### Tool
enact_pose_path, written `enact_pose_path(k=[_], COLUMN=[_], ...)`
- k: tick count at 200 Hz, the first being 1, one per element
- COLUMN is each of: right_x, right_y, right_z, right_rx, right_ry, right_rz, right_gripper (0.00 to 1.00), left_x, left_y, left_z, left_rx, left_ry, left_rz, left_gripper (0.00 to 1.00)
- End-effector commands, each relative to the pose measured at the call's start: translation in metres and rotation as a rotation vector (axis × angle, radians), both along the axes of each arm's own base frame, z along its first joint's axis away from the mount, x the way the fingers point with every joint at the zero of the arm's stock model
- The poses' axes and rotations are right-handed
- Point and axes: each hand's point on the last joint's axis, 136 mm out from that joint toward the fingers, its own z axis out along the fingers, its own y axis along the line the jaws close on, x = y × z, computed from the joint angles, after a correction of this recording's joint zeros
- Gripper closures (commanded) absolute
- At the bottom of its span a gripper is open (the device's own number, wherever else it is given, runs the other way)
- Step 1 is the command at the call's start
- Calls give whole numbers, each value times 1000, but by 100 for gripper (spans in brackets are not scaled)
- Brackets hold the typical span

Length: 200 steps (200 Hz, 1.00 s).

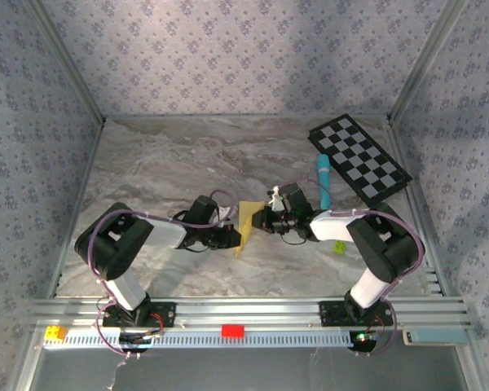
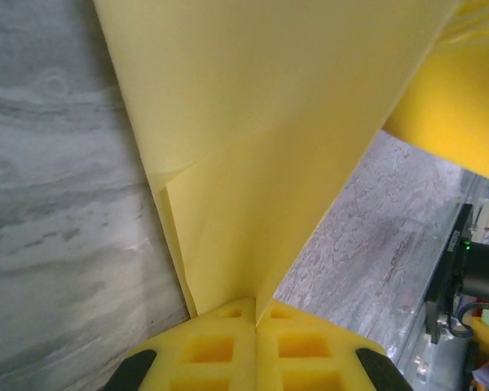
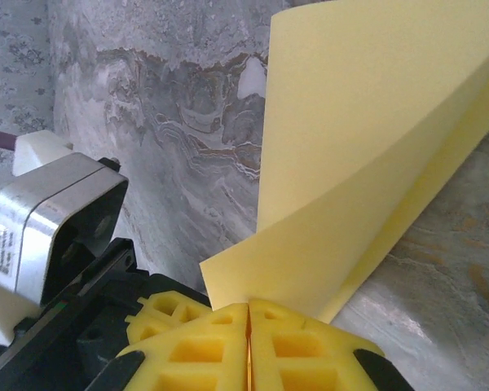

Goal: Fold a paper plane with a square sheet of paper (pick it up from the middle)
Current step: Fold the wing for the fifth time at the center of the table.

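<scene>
- Closely seen from the left wrist, the left gripper (image 2: 255, 314) had its yellow pads pressed together. The square sheet of paper (image 2: 253, 147) was pinched in the seam between them.
- From the right wrist, the right gripper (image 3: 248, 314) also had its pads closed, with a lower edge of the same yellow sheet caught between them.
- The left wrist view showed a crease and a doubled layer in the paper, rising from the pads. The right wrist view showed a smooth curl instead, the sheet bending up and to the right above the marbled table (image 3: 163, 106).
- Only the overhead view placed the sheet in the scene. It stood roughly upright between the two grippers, near the middle of the table. Whether its lower tip touched the surface could not be told.
- From overhead, the left arm (image 1: 159, 234) and the right arm (image 1: 342, 224) were each bent sharply at the elbow. Their forearms lay low and reached inward, so the grippers met almost nose to nose.
- Just beyond the right wrist lay a light-blue marker (image 1: 323, 181).
- A black-and-white checkered board (image 1: 359, 157) sat in the far right corner.
- A tiny yellow-green ball (image 1: 340, 246) rested on the near side of the right forearm.
</scene>
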Motion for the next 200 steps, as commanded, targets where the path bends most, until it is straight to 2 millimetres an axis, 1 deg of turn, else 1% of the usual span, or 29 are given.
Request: enact_pose_path(k=[1,49,74,96,116,139,169,182,200], right_x=[4,11,12,11,7,-3,-17,-20,-22], right_y=[11,20,22,14,3,-11,-18,-21,-23], right_z=[8,5,6,7,9,8,7,6,7], right_rx=[35,50,63,52,41,22,14,7,7], right_ry=[-7,3,10,2,-3,-6,-4,-1,-4], right_rz=[24,39,45,14,-21,-47,-39,-44,-45], right_gripper=[90,90,90,90,90,90,90,90,90], left_x=[-8,-7,-7,-9,-13,-19,-25,-25,-24], left_y=[10,13,15,11,3,-11,-27,-29,-26], left_z=[-15,-19,-20,-16,-12,-6,4,4,-3], left_rx=[17,13,35,48,45,31,-4,2,36], left_ry=[76,89,67,22,-19,-56,-105,-118,-108], left_rz=[21,54,40,-24,-99,-180,-242,-241,-232], left_gripper=[100,100,100,100,100,100,100,100,100])
